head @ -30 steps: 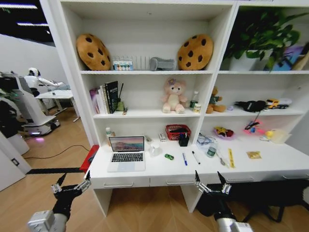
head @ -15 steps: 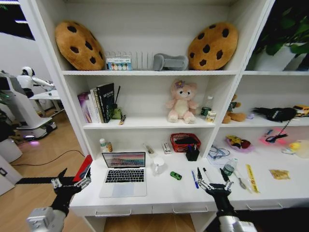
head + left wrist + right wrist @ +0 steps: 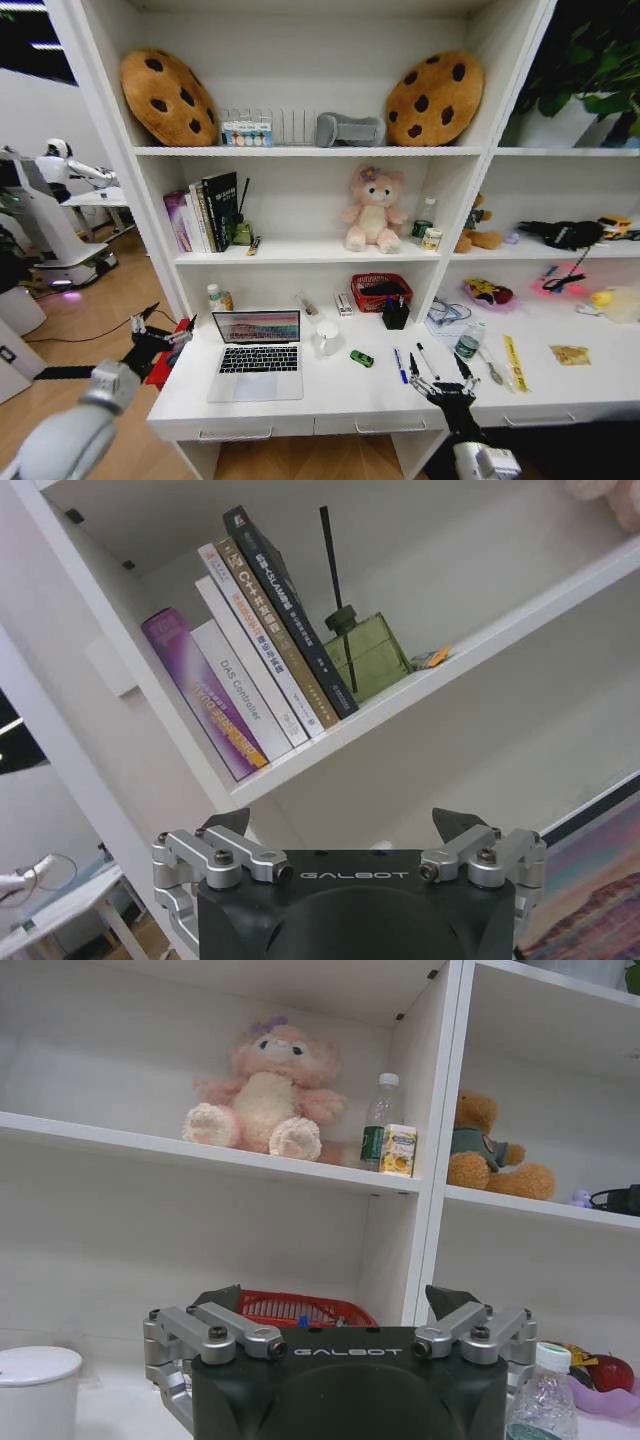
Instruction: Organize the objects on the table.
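White shelving rises behind the long bench (image 3: 330,395), where the silver laptop (image 3: 257,354) stands with its lid up toward the left, the tiny green toy car (image 3: 361,358) sits near the middle, and the blue pen (image 3: 399,365) and black pen (image 3: 427,360) lie just right of it. Left tool (image 3: 160,335) hovers released off the bench's left end; right tool (image 3: 440,385) hovers released over the front edge, near the pens. Likely light and rolling, pens suit a mid-barrel pinch; the laptop looks heavier, fragile at the hinge.

White shelving unit (image 3: 455,200), wooden floor (image 3: 100,300)
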Tool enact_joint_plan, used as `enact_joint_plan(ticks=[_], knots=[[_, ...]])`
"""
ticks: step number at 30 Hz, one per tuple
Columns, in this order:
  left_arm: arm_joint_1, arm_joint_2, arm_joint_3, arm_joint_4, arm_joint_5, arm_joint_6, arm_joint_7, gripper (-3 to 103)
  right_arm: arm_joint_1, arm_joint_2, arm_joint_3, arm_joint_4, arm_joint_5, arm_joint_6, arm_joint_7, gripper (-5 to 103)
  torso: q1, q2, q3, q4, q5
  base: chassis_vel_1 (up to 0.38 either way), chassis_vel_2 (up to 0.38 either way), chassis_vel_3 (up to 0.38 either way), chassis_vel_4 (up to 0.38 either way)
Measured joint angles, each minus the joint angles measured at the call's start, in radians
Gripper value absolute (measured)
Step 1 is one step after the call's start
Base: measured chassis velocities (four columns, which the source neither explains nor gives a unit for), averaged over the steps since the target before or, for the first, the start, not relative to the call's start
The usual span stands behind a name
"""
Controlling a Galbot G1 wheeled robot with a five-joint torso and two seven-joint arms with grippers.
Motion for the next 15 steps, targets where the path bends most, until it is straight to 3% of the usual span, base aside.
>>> enact_joint_plan(ticks=[4, 8, 12, 14, 15], knots=[[-0.087, 0.061, 0.077, 0.056, 0.011, -0.031, -0.014, 100, -0.007, 0.002, 0.008, -0.009, 0.001, 0.002, 0.004, 100, 0.0, 0.0, 0.0, 0.0, -0.0001, 0.0, 0.0, 0.0, 0.0], [-0.173, 0.118, 0.184, 0.096, 0.022, -0.05, 0.021, 103, -0.012, 0.01, 0.011, -0.014, -0.005, 0.008, 0.009, 100, -0.001, 0.0, 0.0, 0.0, -0.0001, 0.0, 0.0, 0.0, 0.0], [-0.246, 0.152, 0.261, 0.135, 0.026, -0.076, 0.056, 97, -0.01, 0.011, 0.012, -0.016, -0.009, 0.009, 0.009, 100, -0.001, 0.0, 0.0, 0.0001, 0.0, 0.0, 0.0, 0.0, 0.0], [-0.368, 0.168, 0.355, 0.188, 0.026, -0.096, 0.088, 86, -0.007, 0.011, 0.015, -0.014, -0.009, 0.008, 0.009, 100, 0.0, 0.0, 0.0, 0.0, 0.0, 0.0, 0.0, 0.0, 0.0], [-0.368, 0.168, 0.355, 0.188, 0.026, -0.096, 0.088, 86, -0.007, 0.011, 0.015, -0.014, -0.009, 0.008, 0.009, 100, 0.0, 0.0, 0.0, 0.0, 0.0, 0.0, 0.0, 0.0, 0.0]])
